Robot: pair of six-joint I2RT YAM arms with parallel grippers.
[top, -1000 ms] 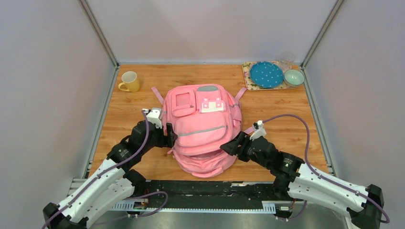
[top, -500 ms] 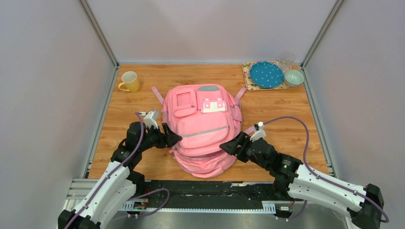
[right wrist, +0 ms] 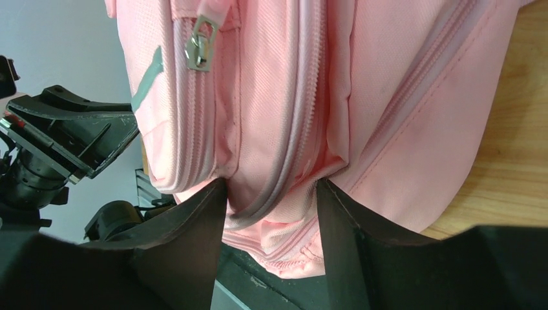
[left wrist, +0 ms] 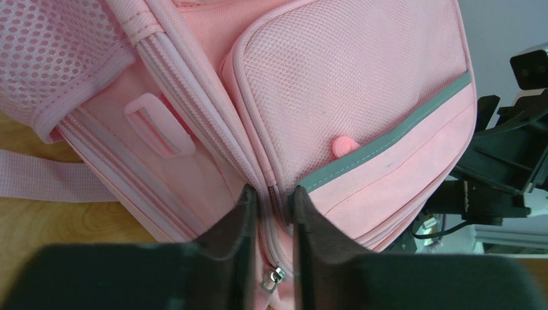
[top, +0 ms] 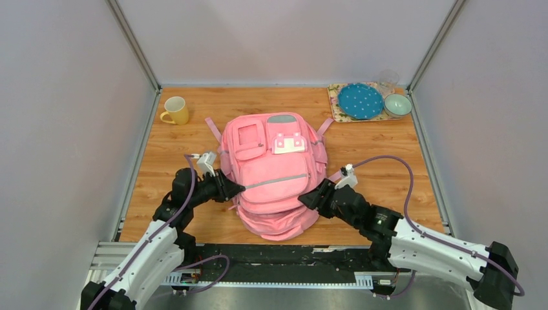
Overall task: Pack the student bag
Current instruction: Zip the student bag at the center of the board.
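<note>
The student bag [top: 271,174], a pink backpack with grey strips, lies front up in the middle of the wooden table. My left gripper [top: 234,188] is pressed against its left side. In the left wrist view the gripper [left wrist: 271,197] has its jaws nearly together, pinching the zip seam beside the mesh pocket [left wrist: 349,84]. A metal zip pull [left wrist: 274,279] hangs between the fingers. My right gripper [top: 309,197] is at the bag's lower right side. In the right wrist view it [right wrist: 270,190] holds a bunched fold of pink fabric and zip between wider-set jaws. Another zip pull [right wrist: 199,42] hangs above.
A yellow mug [top: 176,110] stands at the back left. A patterned tray [top: 337,103] at the back right carries a blue dotted plate [top: 360,101], a bowl [top: 397,104] and a clear glass [top: 388,79]. Pink straps [left wrist: 45,181] trail on the wood. Walls enclose the table.
My left gripper has slid in against the bag's left side and its jaws have closed onto the zip seam. The right gripper's jaws have narrowed on the fabric at the bag's right side.
</note>
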